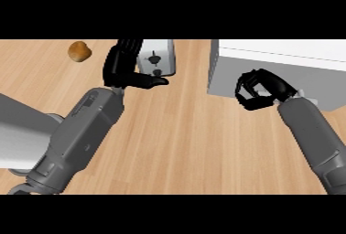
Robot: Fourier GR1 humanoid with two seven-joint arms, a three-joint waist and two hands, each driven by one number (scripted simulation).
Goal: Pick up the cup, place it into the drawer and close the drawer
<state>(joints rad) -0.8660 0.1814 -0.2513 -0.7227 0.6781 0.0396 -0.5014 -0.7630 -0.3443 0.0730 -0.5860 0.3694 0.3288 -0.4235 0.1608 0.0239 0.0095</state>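
Pale wooden boards make up the counter (175,146) that fills the head view, their grain running across it; at the upper right stands a white boxy unit (283,68), which may be the drawer of the task, though no front or handle shows and whether it is pulled out cannot be told; the right hand (260,89) lies over the lower left part of this unit, its fingers and thumb curled into a ring, and whether anything sits inside that ring cannot be made out; its grey forearm runs down to the lower right edge of the view; at the upper middle a silver toaster-like appliance (159,61) with dark marks on its face stands on the wood, well apart from the white unit; the left hand (125,68) is just beside the appliance on its left, fingers fairly straight and pointing up the view, the thumb stretched out to the right beneath the appliance's lower edge, holding nothing; its forearm slants down to the lower left corner; a small brown rounded thing (79,51), perhaps a potato, lies at the upper left; the cup cannot be seen anywhere on the counter; a grey-white block (20,137) juts in at the left edge.
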